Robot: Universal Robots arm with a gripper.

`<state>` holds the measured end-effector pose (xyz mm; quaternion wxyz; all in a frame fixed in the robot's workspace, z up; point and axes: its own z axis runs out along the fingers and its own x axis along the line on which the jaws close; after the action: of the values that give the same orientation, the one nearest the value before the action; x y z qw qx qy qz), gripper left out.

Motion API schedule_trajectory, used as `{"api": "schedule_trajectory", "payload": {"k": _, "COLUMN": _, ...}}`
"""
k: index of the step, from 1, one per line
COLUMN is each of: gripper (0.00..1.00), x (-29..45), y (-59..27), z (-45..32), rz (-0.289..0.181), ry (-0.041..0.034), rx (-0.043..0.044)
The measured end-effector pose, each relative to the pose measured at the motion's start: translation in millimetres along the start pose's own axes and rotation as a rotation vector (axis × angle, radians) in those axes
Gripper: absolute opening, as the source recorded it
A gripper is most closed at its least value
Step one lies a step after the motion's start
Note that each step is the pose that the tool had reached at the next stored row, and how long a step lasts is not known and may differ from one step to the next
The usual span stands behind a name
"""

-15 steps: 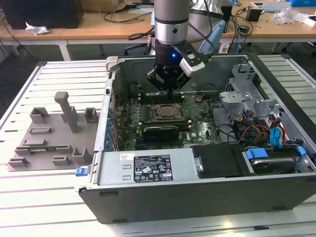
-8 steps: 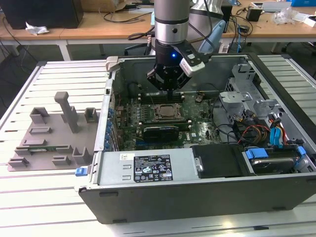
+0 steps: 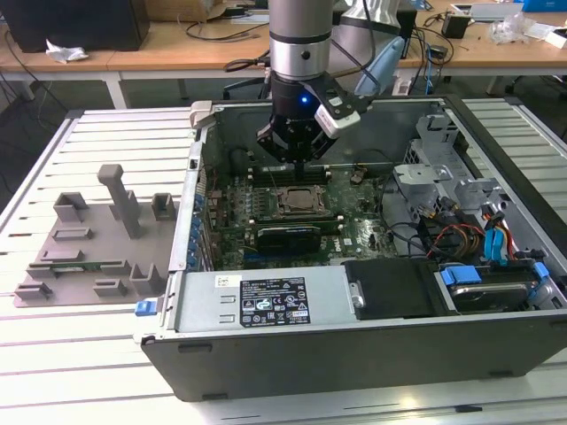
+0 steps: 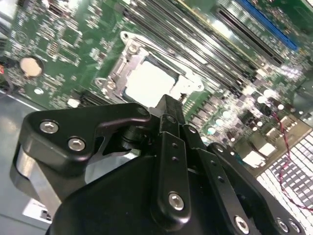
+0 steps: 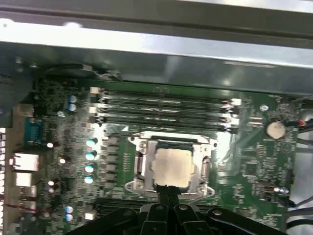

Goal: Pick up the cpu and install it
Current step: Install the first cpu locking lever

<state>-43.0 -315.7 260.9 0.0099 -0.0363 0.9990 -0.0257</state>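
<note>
Cpu (image 5: 172, 167) lies flat in the socket (image 5: 139, 165), metal top up; pincer (image 5: 166, 192) pinched narrow over its edge.

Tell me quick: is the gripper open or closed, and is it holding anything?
Gripper: jaws closed, holding nothing; the cpu lies flat in the socket, just beyond the tips.

Room stands open straight above the cpu (image 5: 172, 167), hemmed by memory slots (image 5: 161, 105), case wall (image 3: 381, 128), power supply (image 3: 266, 301) and drive cage (image 3: 425, 164).
</note>
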Motion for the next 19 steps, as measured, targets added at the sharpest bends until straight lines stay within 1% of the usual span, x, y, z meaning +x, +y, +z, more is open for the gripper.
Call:
{"api": "schedule_trajectory", "payload": {"k": 1, "gripper": 0.11, "x": 5.1, "y": 0.4, "z": 0.0, "rz": 0.0, "ry": -0.0001, "rx": -0.0001}}
{"api": "schedule_trajectory", "payload": {"k": 5, "gripper": 0.11, "x": 16.8, "y": 1.3, "z": 0.1, "rz": 0.0, "ry": 0.0, "rx": -0.0001}}
{"api": "schedule_trajectory", "payload": {"k": 7, "gripper": 0.11, "x": 23.7, "y": 1.8, "z": 0.1, "rz": 0.0, "ry": -0.0001, "rx": -0.0001}}
{"api": "schedule_trajectory", "payload": {"k": 8, "gripper": 0.11, "x": 28.4, "y": 2.1, "z": 0.2, "rz": 0.0, "ry": 0.0, "rx": -0.0001}}
{"api": "schedule_trajectory", "payload": {"k": 12, "gripper": 0.11, "x": 40.6, "y": 3.1, "z": 0.2, "rz": 0.0, "ry": -0.0001, "rx": -0.001}}
{"api": "schedule_trajectory", "payload": {"k": 13, "gripper": 0.11, "x": 44.8, "y": 3.4, "z": 0.3, "rz": 0.0, "ry": -0.0002, "rx": -0.0012}}
{"api": "schedule_trajectory", "payload": {"k": 14, "gripper": 0.11, "x": 48.5, "y": 3.6, "z": 0.3, "rz": 0.0, "ry": -0.0003, "rx": -0.0031}}
{"api": "schedule_trajectory", "payload": {"k": 15, "gripper": 0.11, "x": 50.1, "y": 3.7, "z": 0.3, "rz": 0.0, "ry": -0.0011, "rx": -0.0139}}
{"api": "schedule_trajectory", "payload": {"k": 16, "gripper": 0.11, "x": 50.9, "y": 3.8, "z": 0.3, "rz": 0.0, "ry": -0.002, "rx": -0.0269}}
{"api": "schedule_trajectory", "payload": {"k": 17, "gripper": 0.11, "x": 51.9, "y": 3.9, "z": 0.2, "rz": 0.001, "ry": -0.004, "rx": -0.054}}
{"api": "schedule_trajectory", "payload": {"k": 18, "gripper": 0.11, "x": 52.3, "y": 3.9, "z": 0.2, "rz": 0.001, "ry": -0.0051, "rx": -0.0703}}
{"api": "schedule_trajectory", "payload": {"k": 19, "gripper": 0.11, "x": 52.9, "y": 3.9, "z": 0.2, "rz": 0.002, "ry": -0.0065, "rx": -0.0896}}
